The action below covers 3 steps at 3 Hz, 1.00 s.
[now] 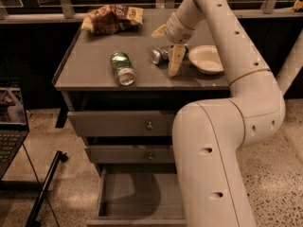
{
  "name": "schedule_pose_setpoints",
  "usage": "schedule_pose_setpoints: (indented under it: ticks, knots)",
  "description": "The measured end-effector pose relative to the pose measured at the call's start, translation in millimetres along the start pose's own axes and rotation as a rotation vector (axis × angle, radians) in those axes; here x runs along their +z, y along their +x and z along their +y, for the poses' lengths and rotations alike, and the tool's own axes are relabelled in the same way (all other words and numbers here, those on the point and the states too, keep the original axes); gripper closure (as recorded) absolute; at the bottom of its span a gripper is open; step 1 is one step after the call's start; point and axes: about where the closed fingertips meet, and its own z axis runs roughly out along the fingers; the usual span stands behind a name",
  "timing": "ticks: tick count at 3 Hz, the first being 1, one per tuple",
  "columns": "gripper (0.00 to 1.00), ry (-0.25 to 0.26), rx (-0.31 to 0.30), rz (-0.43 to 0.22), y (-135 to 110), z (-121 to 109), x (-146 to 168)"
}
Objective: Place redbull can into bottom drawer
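Note:
The redbull can (161,54) lies on its side on the cabinet top (94,74), its silver end facing left, just left of a white bowl. My gripper (168,46) is open and reaches down over the can. One cream finger (175,60) stands at the can's near right side and the other finger (159,30) is behind it. The can rests on the top and is not lifted. The bottom drawer (137,195) is pulled out below, showing its flat grey floor. My arm covers its right part.
A fatter green can (122,68) lies on its side left of the redbull can. A chip bag (111,18) lies at the back. A white bowl (206,59) sits at the right. Two upper drawers with knobs (149,125) are shut. A laptop (10,122) and a black stand (45,190) are on the left.

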Motion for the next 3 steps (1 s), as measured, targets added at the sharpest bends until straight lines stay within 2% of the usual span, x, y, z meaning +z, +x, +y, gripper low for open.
schedule_pose_setpoints:
  ticks: [1, 3]
  knots:
    - [0.19, 0.027, 0.000, -0.002, 0.1, -8.3, 3.6]
    - [0.64, 0.027, 0.000, -0.002, 0.1, -8.3, 3.6]
